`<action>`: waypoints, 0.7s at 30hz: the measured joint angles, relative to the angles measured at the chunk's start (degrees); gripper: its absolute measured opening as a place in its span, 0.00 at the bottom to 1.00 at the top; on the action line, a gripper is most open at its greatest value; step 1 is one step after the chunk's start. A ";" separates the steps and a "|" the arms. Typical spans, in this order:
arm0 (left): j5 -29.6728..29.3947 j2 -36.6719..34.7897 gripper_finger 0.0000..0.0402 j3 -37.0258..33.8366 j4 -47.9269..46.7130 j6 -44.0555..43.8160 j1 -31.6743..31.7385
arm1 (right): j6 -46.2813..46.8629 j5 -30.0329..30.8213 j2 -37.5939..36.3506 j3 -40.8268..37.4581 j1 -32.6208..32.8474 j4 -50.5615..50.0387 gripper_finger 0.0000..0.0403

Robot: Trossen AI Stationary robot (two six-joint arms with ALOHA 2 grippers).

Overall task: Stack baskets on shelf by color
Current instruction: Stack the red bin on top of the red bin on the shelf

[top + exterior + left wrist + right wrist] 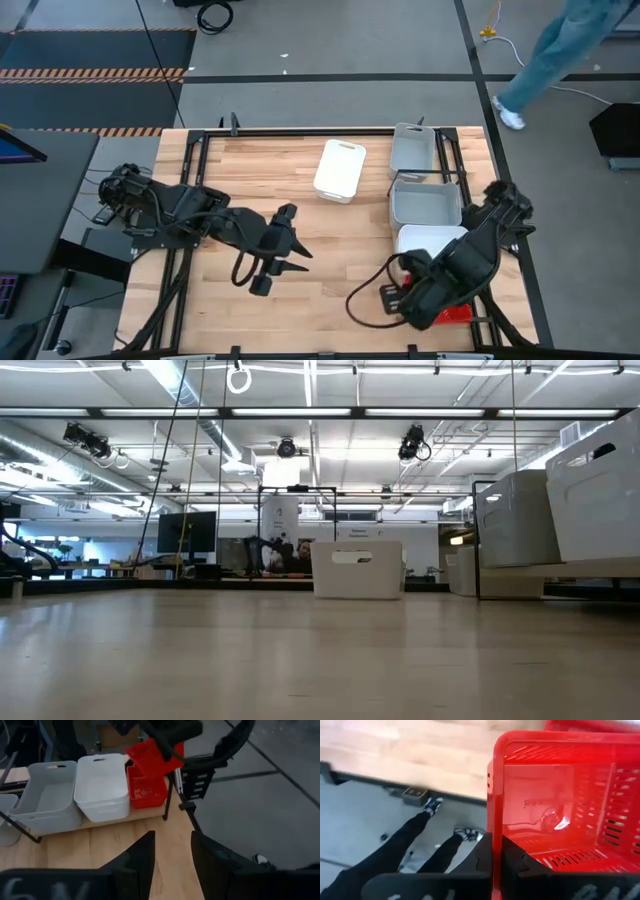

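The right hand (pixel 497 857) was clamped on the rim of a red mesh basket (pixel 560 805), held tilted above another red basket (pixel 146 790) at the near end of the shelf (pixel 125 816). The left hand (pixel 275 262) hovered over the bare tabletop (pixel 330 260), fingers (pixel 140 865) partly apart, holding nothing. Farther along the shelf sat a white basket (pixel 101 785) and a grey basket (pixel 47 795). Another white basket (pixel 340 170) lay apart on the tabletop.

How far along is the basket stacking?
On the shelf: a grey basket, a white basket, a red basket. In hand: the right gripper holds a second red basket above it. Left: the loose white basket on the table; left gripper open.
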 joint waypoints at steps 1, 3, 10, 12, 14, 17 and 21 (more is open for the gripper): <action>-0.04 0.00 0.33 0.00 0.28 -0.33 0.25 | 0.22 -0.19 -1.35 -2.02 0.02 -0.12 0.02; -0.10 0.00 0.33 0.00 0.61 -0.91 0.63 | 0.68 -0.93 -3.99 -6.07 0.04 -0.23 0.02; -0.16 0.00 0.33 0.00 0.86 -3.19 1.03 | 1.26 -1.21 -10.22 -16.38 0.12 -0.14 0.03; -0.51 0.00 0.33 0.00 0.86 -3.41 1.03 | 1.33 -1.25 -10.61 -18.51 0.12 -0.19 0.03; -0.55 0.00 0.33 0.00 0.88 -3.78 1.03 | 1.67 -1.47 -10.65 -20.04 0.12 -0.01 0.03; -0.59 0.00 0.33 0.00 0.89 -4.68 1.03 | 2.22 -2.00 -10.62 -21.66 0.12 1.93 0.03; -1.02 0.02 0.33 0.00 0.91 -4.69 1.03 | 2.21 -2.01 -10.31 -23.08 0.12 4.78 0.03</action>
